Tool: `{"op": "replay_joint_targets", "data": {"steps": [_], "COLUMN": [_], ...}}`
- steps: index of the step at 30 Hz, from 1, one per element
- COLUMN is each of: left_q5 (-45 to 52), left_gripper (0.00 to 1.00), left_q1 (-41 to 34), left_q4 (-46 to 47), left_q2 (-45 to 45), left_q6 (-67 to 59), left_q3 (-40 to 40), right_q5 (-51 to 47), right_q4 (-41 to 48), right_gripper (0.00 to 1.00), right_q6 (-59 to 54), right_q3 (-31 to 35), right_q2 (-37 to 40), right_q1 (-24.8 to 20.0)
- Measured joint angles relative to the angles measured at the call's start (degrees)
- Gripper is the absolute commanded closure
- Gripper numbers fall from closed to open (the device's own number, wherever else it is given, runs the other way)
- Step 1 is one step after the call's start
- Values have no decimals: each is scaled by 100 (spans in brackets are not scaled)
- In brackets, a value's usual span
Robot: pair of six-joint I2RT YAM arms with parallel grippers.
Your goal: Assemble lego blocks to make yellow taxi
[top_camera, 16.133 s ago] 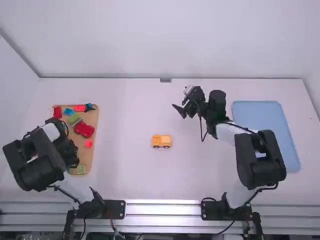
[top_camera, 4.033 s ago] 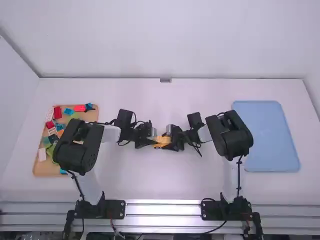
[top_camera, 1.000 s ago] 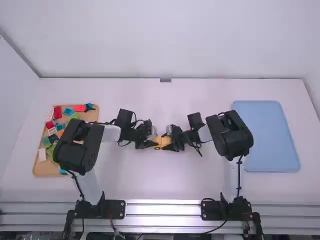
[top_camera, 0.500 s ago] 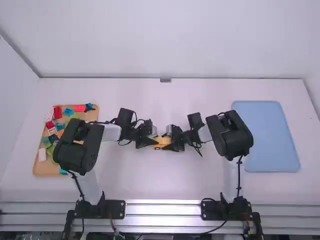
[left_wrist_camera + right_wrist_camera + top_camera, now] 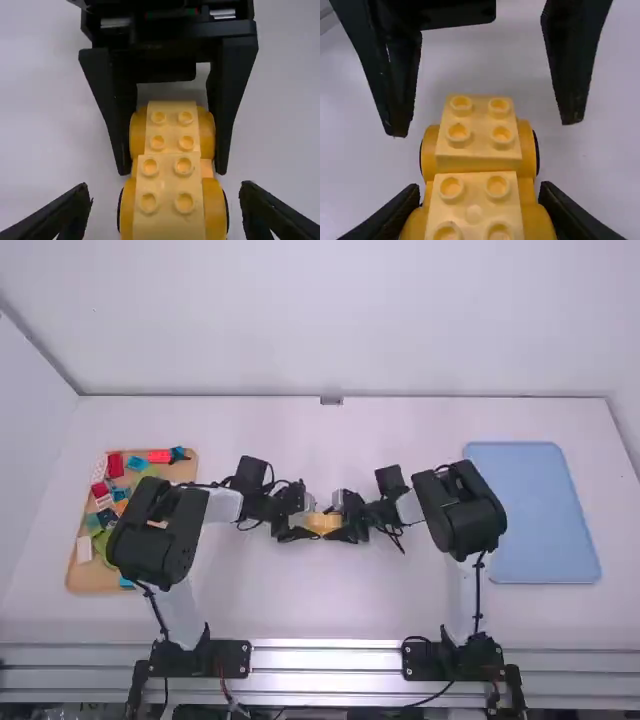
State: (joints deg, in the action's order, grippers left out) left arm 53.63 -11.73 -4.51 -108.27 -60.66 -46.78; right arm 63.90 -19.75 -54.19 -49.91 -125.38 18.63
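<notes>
- The left tool (image 5: pixel 165 187) is wide, its fingers on either side of the yellow vehicle (image 5: pixel 323 524) with a gap at each.
- The right tool (image 5: pixel 479 187) is narrower, holding the vehicle's other end between its fingers.
- Compared with half a second ago, the left tool's fingers have shifted at the near side of the vehicle, and a wheel seen there then is now covered; to my eye it has just eased its grip or is settling for a new one.
- The vehicle sits mid-desk (image 5: pixel 290 610), between the two tools, studs upward; two pale yellow studded tops, the left block (image 5: pixel 170 220) and the right block (image 5: pixel 172 127), lie in line along it.
- Sixteen seconds ago it stood alone there, with the left arm over the wooden board (image 5: pixel 92 582); now both arms meet at it, so the work has gone from fetching to fitting.
- The other blocks (image 5: pixel 116 466) lie on the board at left; the blue tray (image 5: pixel 535 510) is at right.
- The body looks mostly built, I'd judge. Next calls for a straight press or a clean withdrawal by the left tool while the right steadies; a sideways brush could tilt a block or skid the wheels.
</notes>
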Motion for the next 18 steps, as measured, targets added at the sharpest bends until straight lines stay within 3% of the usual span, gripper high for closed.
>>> {"op": "replay_joint_targets", "data": {"steps": [4, 5, 7, 8, 18], "left_q5": [214, 243, 282, 295, 11], "left_gripper": [21, 28, 70, 98, 98], "left_q1": [90, 142, 205, 232, -46], "left_q4": [372, 546, 745, 815, 765], "left_q2": [105, 214, 378, 511, 555], "left_q6": [4, 7, 2, 9, 203], "left_q3": [-46, -74, -131, -184, -352], "right_q5": [2, 2, 2, 2, 4], "right_q4": [-7, -2, -7, -9, 0], "right_gripper": [45, 45, 45, 45, 45], "right_q6": [7, 4, 2, 4, 2], "right_q3": [-2, 0, 0, 0, 0], "right_q2": [0, 0, 0, 0, 0], "right_q1": [0, 0, 0, 0, 0]}}
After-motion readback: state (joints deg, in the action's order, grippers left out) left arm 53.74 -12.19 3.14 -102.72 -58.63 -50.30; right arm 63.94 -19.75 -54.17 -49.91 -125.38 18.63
